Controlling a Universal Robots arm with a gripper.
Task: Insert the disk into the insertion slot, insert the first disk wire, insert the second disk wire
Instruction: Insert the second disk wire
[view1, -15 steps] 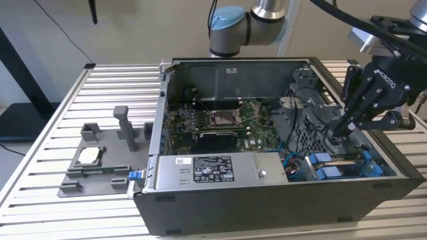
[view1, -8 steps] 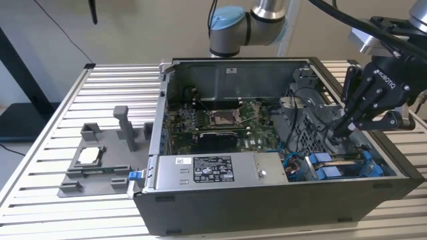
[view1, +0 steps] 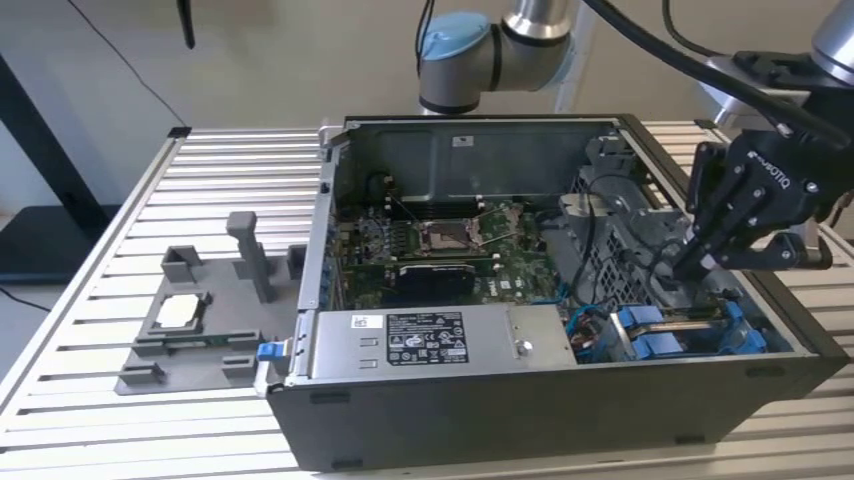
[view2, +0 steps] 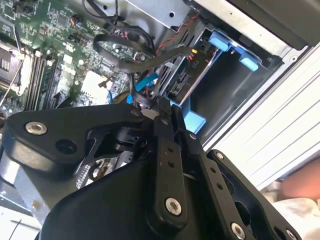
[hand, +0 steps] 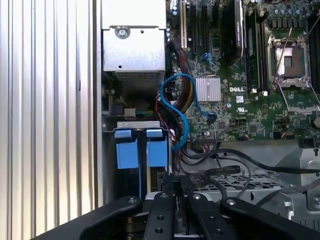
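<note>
The disk sits inside the insertion slot (view1: 638, 262) of the grey drive cage at the case's front corner, on the exterior view's right. The disk's blue end tabs (view1: 657, 338) (hand: 126, 152) (view2: 220, 40) stick out of the bay. My gripper (view1: 694, 266) (view2: 165, 106) (hand: 178, 183) hangs inside the case just over the cage. Its fingers are pressed close together on the end of a flat black disk wire (hand: 222, 171) (view2: 131, 61). That wire loops back over the cage toward the motherboard. The disk's dark rear edge (view2: 181, 84) lies just beyond my fingertips.
The grey power-supply box (view1: 407, 340) with a white sticker fills the case's front. The green motherboard (view1: 441, 245) lies behind it, with blue and coloured cables (hand: 175, 107) bundled beside the cage. A grey fixture (view1: 200, 330) stands on the slatted table at the exterior view's left.
</note>
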